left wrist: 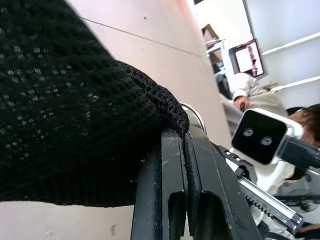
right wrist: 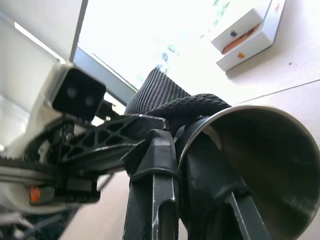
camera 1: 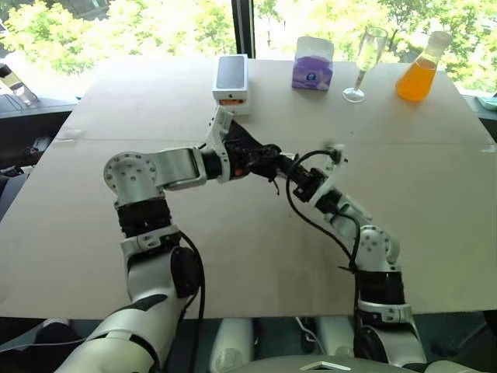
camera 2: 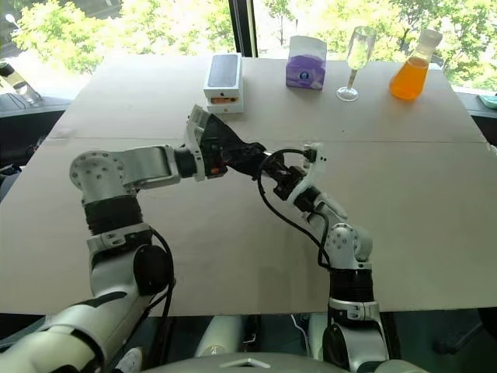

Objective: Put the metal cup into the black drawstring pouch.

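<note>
Left gripper [camera 1: 268, 162] and right gripper [camera 1: 299, 172] meet tip to tip above the middle of the table [camera 1: 435, 202] in the head views, with the black drawstring pouch [camera 1: 250, 148] bunched between them just off the left wrist and a thin cord hanging under it. Along the far edge stand a white phone box [camera 1: 231, 83] with an orange mark on its near end, a purple tissue box [camera 1: 313, 64] whose round label is too small to read, a clear stemmed glass [camera 1: 366, 64] and a flask of orange liquid [camera 1: 418, 70]. Left wrist view: both black fingers [left wrist: 165, 195] are pressed together on the pouch's mesh hem [left wrist: 160, 102], fabric pinched between them; a curved silver rim of the metal cup [left wrist: 196, 114] peeks just behind the hem, and a person [left wrist: 252, 92] sits in the background. Right wrist view: the right fingers [right wrist: 155, 185] are clamped on the wall of the metal cup, one outside and one inside its rim, open mouth facing the camera; pouch fabric drapes over the cup's upper rim, touching it. The phone box lies beyond, showing an apple logo and orange print, no legible words.
</note>
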